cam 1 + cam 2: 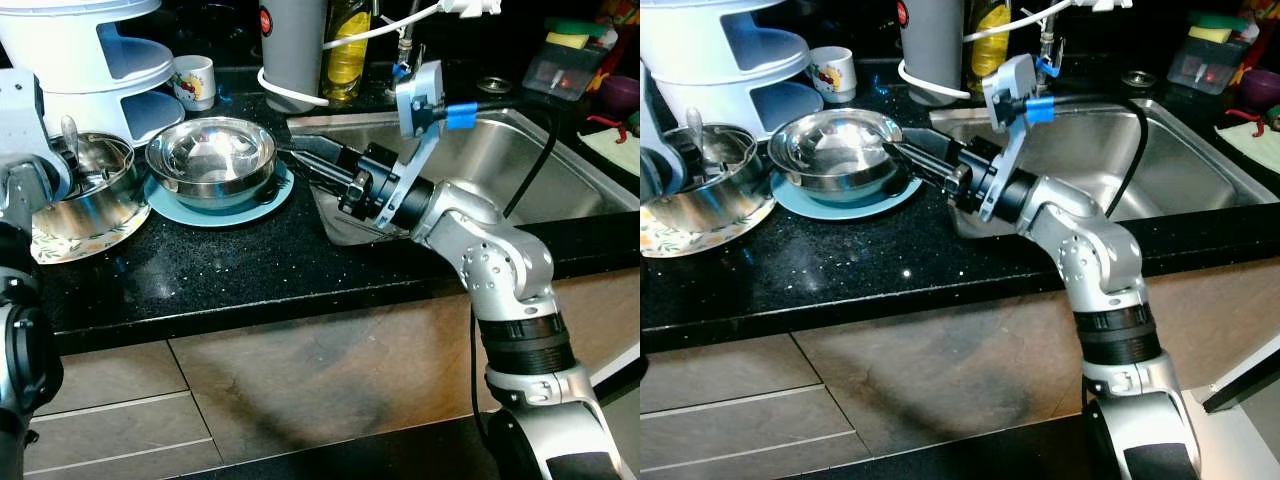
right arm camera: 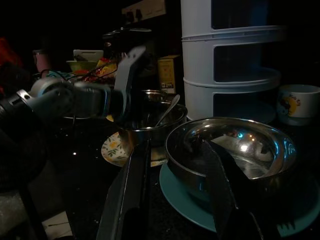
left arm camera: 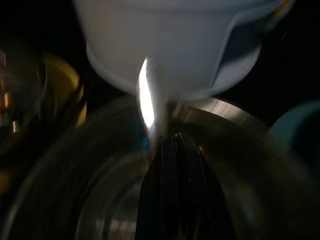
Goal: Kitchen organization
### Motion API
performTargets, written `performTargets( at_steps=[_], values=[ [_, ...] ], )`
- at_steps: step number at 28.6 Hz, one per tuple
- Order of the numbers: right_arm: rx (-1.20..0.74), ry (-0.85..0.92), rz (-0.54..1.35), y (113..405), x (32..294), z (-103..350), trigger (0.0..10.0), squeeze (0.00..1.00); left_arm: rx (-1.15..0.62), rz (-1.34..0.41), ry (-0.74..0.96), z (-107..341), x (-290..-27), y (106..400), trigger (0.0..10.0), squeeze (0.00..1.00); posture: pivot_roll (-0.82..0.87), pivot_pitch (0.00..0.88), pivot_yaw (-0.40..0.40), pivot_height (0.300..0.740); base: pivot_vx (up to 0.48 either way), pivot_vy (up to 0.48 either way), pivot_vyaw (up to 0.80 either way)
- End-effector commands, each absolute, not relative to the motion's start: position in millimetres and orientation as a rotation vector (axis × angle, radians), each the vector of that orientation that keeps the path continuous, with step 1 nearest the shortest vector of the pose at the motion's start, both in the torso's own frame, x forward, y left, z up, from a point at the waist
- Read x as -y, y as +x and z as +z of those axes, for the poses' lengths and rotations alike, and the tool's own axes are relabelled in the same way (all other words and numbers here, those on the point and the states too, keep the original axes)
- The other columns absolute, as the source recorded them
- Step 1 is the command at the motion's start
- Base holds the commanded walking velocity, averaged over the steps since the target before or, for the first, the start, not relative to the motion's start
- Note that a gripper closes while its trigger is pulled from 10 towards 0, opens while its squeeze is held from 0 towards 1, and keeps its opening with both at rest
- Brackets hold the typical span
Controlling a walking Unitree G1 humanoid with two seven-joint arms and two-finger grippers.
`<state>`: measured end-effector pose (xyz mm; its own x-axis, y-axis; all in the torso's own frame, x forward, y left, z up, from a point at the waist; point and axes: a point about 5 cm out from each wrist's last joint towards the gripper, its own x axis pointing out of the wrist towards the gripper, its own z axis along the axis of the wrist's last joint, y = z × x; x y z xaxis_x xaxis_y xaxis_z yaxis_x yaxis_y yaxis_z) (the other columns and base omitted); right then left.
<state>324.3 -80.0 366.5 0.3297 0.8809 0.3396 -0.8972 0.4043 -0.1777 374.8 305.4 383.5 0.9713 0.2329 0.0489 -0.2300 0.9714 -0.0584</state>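
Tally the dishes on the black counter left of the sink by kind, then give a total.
Steel bowls: 3, the wide bowl, the deeper bowl holding a spoon and another behind it
Plates: 3, the teal plate under the wide bowl, the floral plate under the deeper bowl and the yellow plate under the bowl behind it
Cups: 1, the white printed cup
Total: 7

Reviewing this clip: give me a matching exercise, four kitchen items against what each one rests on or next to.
Items:
1. large steel bowl
2. steel pot with spoon
3. white mug
4. right gripper

Places:
A. on the floral plate
B. open at the bowl's rim
C. on the teal plate
D. beside the white tiered rack

Pairs: 1-C, 2-A, 3-D, 4-B
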Motion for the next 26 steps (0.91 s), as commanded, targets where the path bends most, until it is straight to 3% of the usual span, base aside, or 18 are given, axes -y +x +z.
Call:
performTargets(
  at_steps=[1,8,11,13,14,26],
  values=[
    [0.443,0.029,1.165,323,82,372,10.0,0.0,0.137,0.223,-0.028,404,-304,370,0.0,0.0,0.03,0.218,-0.016,0.74,0.0,0.0,0.0],
    [0.459,0.036,1.157,323,84,375,10.0,0.0,0.325,0.091,-0.011,451,-274,357,0.0,0.0,0.03,0.207,-0.01,0.74,0.0,0.0,0.0],
    [0.461,0.04,1.157,322,84,375,10.0,0.0,0.33,0.062,-0.005,455,-267,356,0.0,0.0,0.03,0.207,-0.007,0.74,0.0,0.0,0.0],
    [0.461,0.043,1.16,322,84,375,10.0,0.0,0.222,0.111,-0.032,438,-275,362,0.1,0.0,0.03,0.207,-0.009,0.74,0.0,0.0,0.0],
    [0.461,0.044,1.162,322,84,375,10.0,0.0,0.149,0.154,-0.053,423,-283,367,10.0,1.0,0.03,0.209,-0.01,0.74,0.0,0.0,0.0],
    [0.453,0.037,1.163,323,87,377,10.0,0.0,-0.036,0.263,-0.139,373,-302,379,10.0,1.0,0.03,0.216,-0.01,0.74,0.0,0.0,0.0]
  ],
)
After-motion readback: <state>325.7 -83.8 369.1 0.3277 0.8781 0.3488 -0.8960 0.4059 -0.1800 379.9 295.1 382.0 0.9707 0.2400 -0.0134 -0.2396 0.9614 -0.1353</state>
